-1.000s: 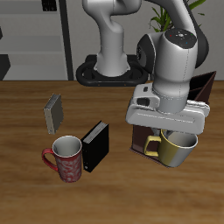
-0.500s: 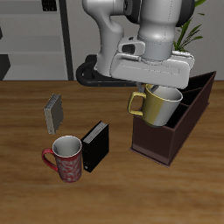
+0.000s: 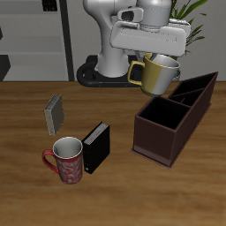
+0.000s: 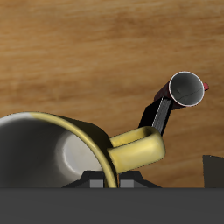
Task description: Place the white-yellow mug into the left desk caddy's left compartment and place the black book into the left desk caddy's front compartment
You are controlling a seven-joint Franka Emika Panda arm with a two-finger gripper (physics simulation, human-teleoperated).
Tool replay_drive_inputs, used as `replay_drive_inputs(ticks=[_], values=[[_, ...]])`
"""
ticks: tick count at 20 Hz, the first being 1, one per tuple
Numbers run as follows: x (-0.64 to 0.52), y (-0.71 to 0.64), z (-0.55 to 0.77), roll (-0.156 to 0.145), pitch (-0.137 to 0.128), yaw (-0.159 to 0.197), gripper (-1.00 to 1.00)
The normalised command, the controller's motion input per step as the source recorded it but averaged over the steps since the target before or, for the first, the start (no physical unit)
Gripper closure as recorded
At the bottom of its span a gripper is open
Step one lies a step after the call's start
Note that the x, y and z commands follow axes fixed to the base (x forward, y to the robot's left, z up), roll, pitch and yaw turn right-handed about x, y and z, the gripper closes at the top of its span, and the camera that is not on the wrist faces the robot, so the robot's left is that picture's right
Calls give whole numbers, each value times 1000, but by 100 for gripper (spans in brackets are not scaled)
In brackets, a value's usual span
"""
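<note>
Wooden table (image 3: 26, 190) is carrying everything. Going left to right: a grey book (image 3: 55, 113) is standing toward the back, a red mug (image 3: 67, 161) is sitting near the front edge, and the black book (image 3: 95, 147) is standing just beside it. Farther along, the gripper (image 3: 162, 64) is holding the white-yellow mug (image 3: 159, 76) by its rim, jaws clamped, raised high and tilted, handle pointing toward the books. The caddy (image 3: 174, 116) is lying below and slightly nearer the front edge, its long axis running diagonally toward the back edge. The mug is not yet over any compartment; a short shift forward and down seems needed.
</note>
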Motion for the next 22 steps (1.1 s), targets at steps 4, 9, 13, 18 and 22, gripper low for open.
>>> replay_drive_inputs(ticks=[4,9,13,18,22], values=[[-885,356,5,77,9,17,100],[-574,333,-243,77,15,15,100],[-651,274,-126,74,-22,39,100],[-603,-39,-100,-38,6,-45,100],[-447,225,-161,30,-10,20,100]])
